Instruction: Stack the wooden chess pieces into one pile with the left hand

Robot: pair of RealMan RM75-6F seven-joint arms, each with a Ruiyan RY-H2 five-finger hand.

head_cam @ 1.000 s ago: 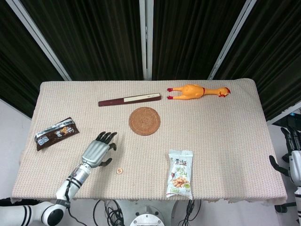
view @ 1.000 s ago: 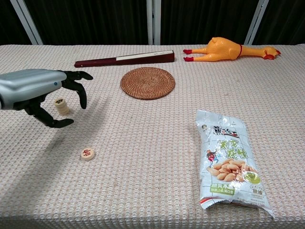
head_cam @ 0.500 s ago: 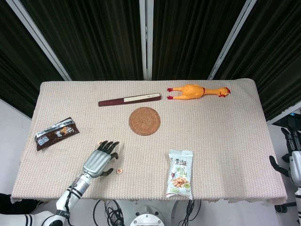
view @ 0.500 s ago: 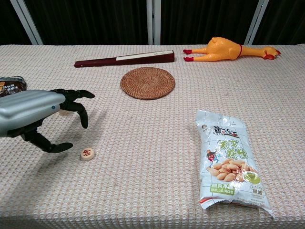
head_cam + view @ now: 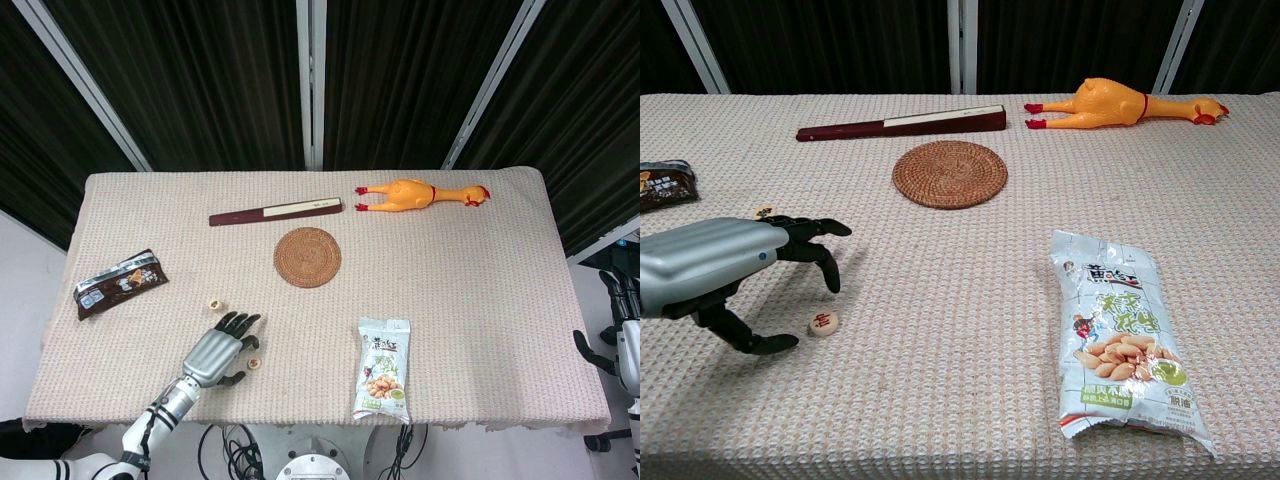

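The left hand [image 5: 735,275] hung low over the near left part of the table [image 5: 480,300], released and holding nothing, its dark fingers [image 5: 812,238] spread and curved downward like a cage. The loose chess piece [image 5: 822,322], a pale wooden disc with a red mark on top, lay flat on the cloth just beside the hand, between the thumb on the near side and the fingers on the far side, and no contact was visible. The pile [image 5: 214,304] stood a little farther and to the left of the hand; in the chest view only its top showed above the back of the hand.

The step in hand looked like picking up that single disc. To do it well, the hand probably needed to settle so thumb and a fingertip met the disc's rim from opposite sides, since a flat disc on woven cloth offers little edge and a push from one side would likely slide it away. A level lift, then a carry over to the pile and a square release on top, would keep the stack from tipping.

The right hand [image 5: 626,340] hung off the right edge of the table; whether it was open or curled could not be told
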